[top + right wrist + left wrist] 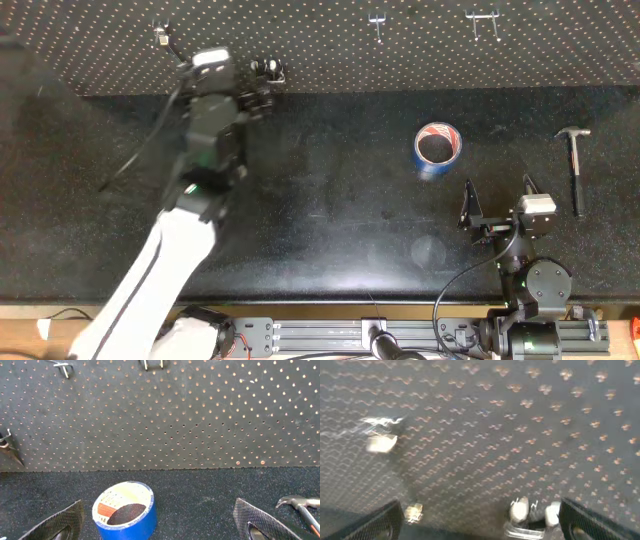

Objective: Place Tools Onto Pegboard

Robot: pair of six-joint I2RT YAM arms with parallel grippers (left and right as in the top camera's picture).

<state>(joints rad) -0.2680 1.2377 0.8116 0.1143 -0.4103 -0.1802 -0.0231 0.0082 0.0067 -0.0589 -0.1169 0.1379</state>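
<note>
**Tape and hammer waited below the pegboard as both grippers stood open**

With twelve o'clock taken toward the pegboard [330,45] in the top view, the blue tape roll [437,148] lay flat on the black tabletop [320,210] at about eleven o'clock from the right gripper [497,192], near it but not touching. The gripper's fingers were spread wide and held nothing.

The hammer [575,170] lay at about two o'clock from that gripper, handle pointing back at six and head toward the board.

The roll looked light and stiff with a slick outer band. A pinch through the core and over the wall seemed the surest hold. The hammer appeared rigid and head-heavy, so a grip on the handle close to the head would likely keep it from swinging.

Two bare hooks [483,20] hung on the board at roughly twelve o'clock from the tape. Nothing lay between the right gripper and either tool.

Well away at ten o'clock, the left gripper [480,505] was up against the board, fingers apart and empty. A small black-and-white object [530,515], too blurred to identify, sat at the board's foot between them, with another hook [162,38] close by. That arm stood clear of the right side's path.
</note>
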